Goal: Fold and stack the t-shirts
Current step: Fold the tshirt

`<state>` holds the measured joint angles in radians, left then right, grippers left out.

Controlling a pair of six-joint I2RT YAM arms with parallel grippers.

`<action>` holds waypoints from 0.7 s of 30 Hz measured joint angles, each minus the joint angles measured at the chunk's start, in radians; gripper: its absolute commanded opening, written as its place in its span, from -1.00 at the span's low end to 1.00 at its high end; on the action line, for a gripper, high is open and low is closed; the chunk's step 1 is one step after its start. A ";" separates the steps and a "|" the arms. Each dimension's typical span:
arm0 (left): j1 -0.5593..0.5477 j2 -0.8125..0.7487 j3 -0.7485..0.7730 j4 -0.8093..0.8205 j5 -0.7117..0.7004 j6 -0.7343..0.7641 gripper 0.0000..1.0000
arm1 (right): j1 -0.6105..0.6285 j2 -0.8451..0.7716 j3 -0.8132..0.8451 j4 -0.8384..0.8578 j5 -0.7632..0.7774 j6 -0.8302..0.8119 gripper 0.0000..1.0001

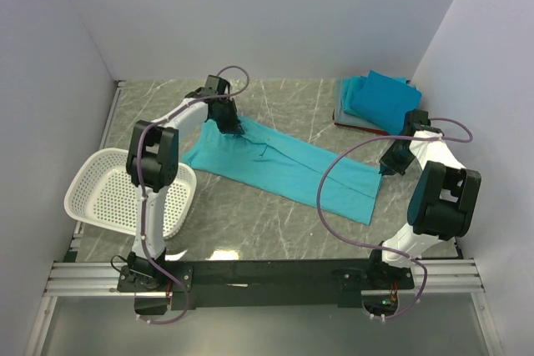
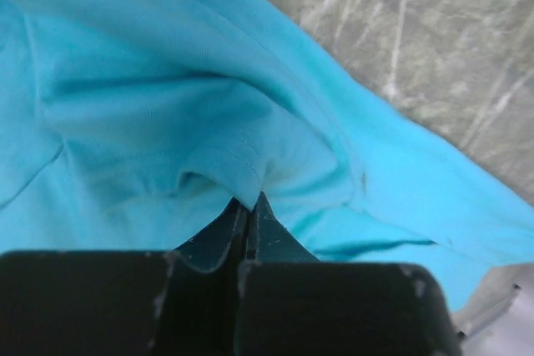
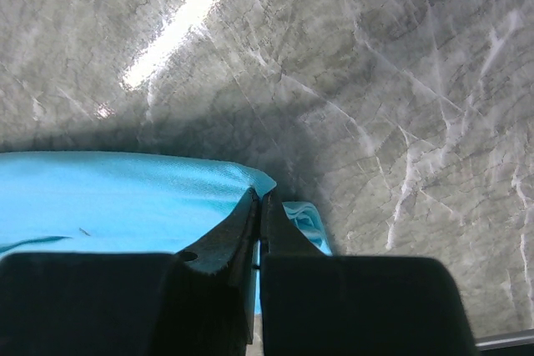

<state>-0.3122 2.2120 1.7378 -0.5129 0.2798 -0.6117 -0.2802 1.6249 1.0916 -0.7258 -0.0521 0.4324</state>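
Nearest, a white basket sits on the grey surface, just off the left end of the spread teal t-shirt. That shirt lies stretched flat across the middle. At its right edge the right hand is pinched tight on the cloth. At its far left corner the left hand is clamped on a bunched ridge of fabric. Beyond the shirt's right end, well apart, rests a stack of folded t-shirts, teal on top, with a red edge underneath.
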 measured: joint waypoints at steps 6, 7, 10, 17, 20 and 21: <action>0.023 -0.055 -0.007 -0.027 0.049 -0.047 -0.99 | 0.000 0.000 0.000 0.000 0.000 0.000 -1.00; 0.025 -0.064 -0.012 -0.031 0.059 -0.055 -0.99 | 0.000 0.000 0.000 0.000 0.000 0.000 -1.00; 0.026 -0.078 -0.020 -0.048 0.084 -0.067 -0.99 | 0.000 0.000 0.000 0.000 0.000 0.000 -1.00; 0.026 -0.093 -0.055 -0.109 0.138 -0.084 -0.54 | 0.000 0.000 0.000 0.000 0.000 0.000 -1.00; 0.028 -0.095 -0.056 -0.151 0.156 -0.080 -0.04 | 0.000 0.000 0.000 0.000 0.000 0.000 -1.00; 0.032 -0.097 -0.056 -0.163 0.159 -0.082 0.06 | 0.000 0.000 0.000 0.000 0.001 0.000 -1.00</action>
<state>-0.2798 2.1151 1.6814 -0.6754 0.4389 -0.6937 -0.2802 1.6249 1.0920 -0.7258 -0.0513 0.4320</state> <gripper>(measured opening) 0.440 0.019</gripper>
